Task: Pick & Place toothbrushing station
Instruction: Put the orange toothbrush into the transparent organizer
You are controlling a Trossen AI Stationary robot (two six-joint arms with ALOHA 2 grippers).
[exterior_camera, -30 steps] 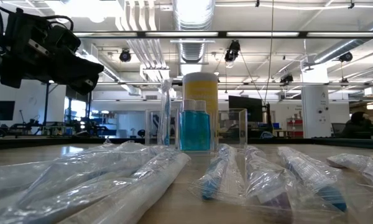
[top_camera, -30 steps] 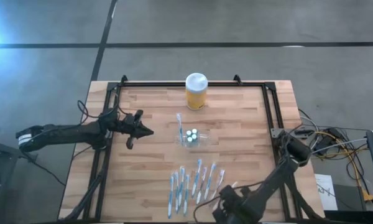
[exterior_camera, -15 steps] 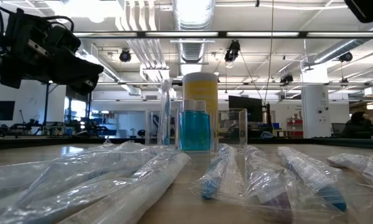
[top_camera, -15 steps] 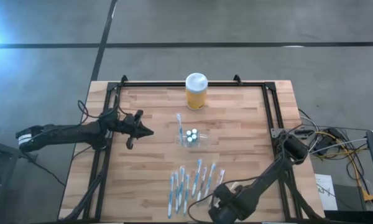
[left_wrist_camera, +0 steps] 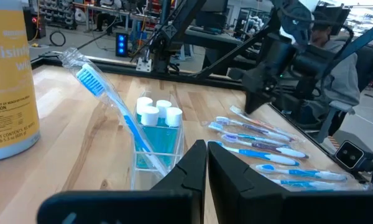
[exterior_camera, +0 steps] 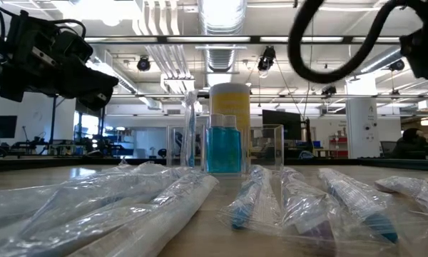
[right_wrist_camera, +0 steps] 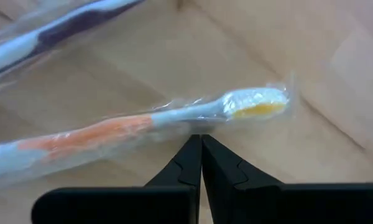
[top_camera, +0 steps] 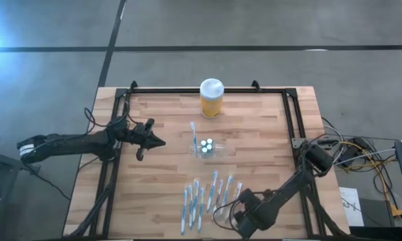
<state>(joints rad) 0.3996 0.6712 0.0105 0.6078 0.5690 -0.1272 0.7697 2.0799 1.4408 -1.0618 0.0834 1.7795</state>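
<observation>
Where the table's near edge lies: a row of wrapped toothbrushes (top_camera: 208,195) runs along it, long axes pointing from near to far.
Right gripper: the right gripper (right_wrist_camera: 201,147) hangs low at that near edge, fingers pressed together and holding nothing, with a wrapped orange-handled toothbrush (right_wrist_camera: 168,121) lying crosswise just beyond its tips.
Toothbrushing station: the toothbrushing station (top_camera: 206,148) stands upright about mid-table, beyond the row; a blue toothbrush (left_wrist_camera: 115,106) leans out of it and four white-capped blue tubes (left_wrist_camera: 156,114) sit in it.
Left gripper: the left gripper (top_camera: 157,141) hovers at the table's left side, level with the station, fingers together and empty.
Deciding relation: the station lies straight ahead of the left gripper's tips, with bare wood between; by my reading the left arm is the nearer and better lined up.
Far edge: a yellow jar (top_camera: 211,99) with a white lid stands well beyond the station.
</observation>
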